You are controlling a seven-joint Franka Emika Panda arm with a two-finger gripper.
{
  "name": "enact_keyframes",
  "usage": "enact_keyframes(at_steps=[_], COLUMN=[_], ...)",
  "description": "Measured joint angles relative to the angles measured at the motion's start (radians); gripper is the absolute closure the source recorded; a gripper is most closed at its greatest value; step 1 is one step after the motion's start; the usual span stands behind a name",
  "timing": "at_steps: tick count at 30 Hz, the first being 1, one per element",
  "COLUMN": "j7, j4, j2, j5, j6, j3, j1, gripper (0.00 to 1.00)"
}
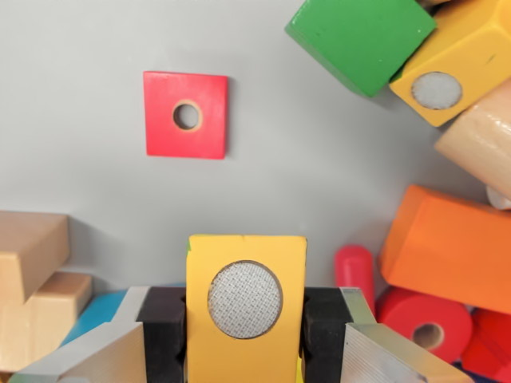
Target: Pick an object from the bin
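At the bottom centre, our gripper [246, 331] has its 2 black pads [165, 329] clamped on a yellow block [246, 259] bearing 1 grey mesh-textured disc.

The wrist view looks straight down from just behind the pincer [246, 319], close above the grey bin floor [96, 199].

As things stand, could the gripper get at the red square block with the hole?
Probably not yet: the gripper is shut on a yellow block, so its jaws are occupied. Otherwise the way looks free, since the red square block lies flat and alone on the bare grey bin floor.
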Motion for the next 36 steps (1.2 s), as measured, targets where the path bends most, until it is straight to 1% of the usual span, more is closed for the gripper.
enact_keyframes(at_steps=[12, 18, 29, 36], j7=[-0.005, -0.008, -0.011, -0.013], j4=[-0.003, 0.004, 0.034, 0.058], j2=[-0.112, -0.167, -0.259, -0.298], j5=[0.01, 0.013, 0.017, 0.019], j6=[-0.109, -0.17, -0.291, -0.355], j3=[0.001, 0.001, 0.001, 0.001], j1=[0.0, 0.0, 0.001, 0.001], gripper=[1.0, 1.0, 1.0, 1.0])
